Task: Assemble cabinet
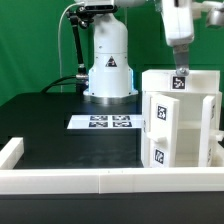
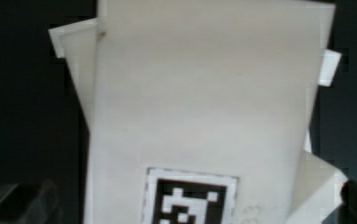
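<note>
Cabinet (image 1: 178,120), matte white plastic box body w/ square black-and-white marker tags on its front and top, stands upright on black tabletop (image 1: 60,125), at approx 3 o'clock in exterior view, just behind long low white border wall (image 1: 100,178). End effector (image 1: 181,70) sits right above cabinet's top; fingers spread wide, pinching nothing. Exterior view alone shows flat white marker board (image 1: 105,122) and white robot base (image 1: 108,65) near 12 o'clock. Wrist view shows cabinet's white panel w/ one tag (image 2: 193,198), close up.

A black tabletop (image 1: 50,135) fills the scene, the marker board (image 1: 102,122) lying at its centre, a low white border wall (image 1: 70,180) at six o'clock.
</note>
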Robot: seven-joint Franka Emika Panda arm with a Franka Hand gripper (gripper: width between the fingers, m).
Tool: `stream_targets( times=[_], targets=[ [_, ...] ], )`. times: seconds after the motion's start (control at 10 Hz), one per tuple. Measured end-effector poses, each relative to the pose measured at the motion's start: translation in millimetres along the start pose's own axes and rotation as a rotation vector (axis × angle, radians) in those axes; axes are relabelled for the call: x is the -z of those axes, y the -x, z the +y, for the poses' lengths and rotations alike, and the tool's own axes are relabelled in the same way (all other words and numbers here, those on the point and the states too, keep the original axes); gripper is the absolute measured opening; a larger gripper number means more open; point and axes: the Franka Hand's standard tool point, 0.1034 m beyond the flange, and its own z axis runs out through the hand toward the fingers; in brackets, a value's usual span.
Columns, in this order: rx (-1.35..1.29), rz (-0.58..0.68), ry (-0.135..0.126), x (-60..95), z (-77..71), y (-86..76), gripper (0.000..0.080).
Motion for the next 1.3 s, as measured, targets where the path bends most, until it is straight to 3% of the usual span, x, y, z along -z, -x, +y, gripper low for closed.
stream_targets(
  times=[0.4,0.7,1.3],
  targets=[
    [0.037,-0.007,0.0,-1.4,0.5,1.5,0.0796],
    [0.374,-0.017,0.029,0.9,-2.0,5.3,0.0796],
    [0.829,-0.023,0.018,3.5,-5.7,5.2,0.0796]
  ],
)
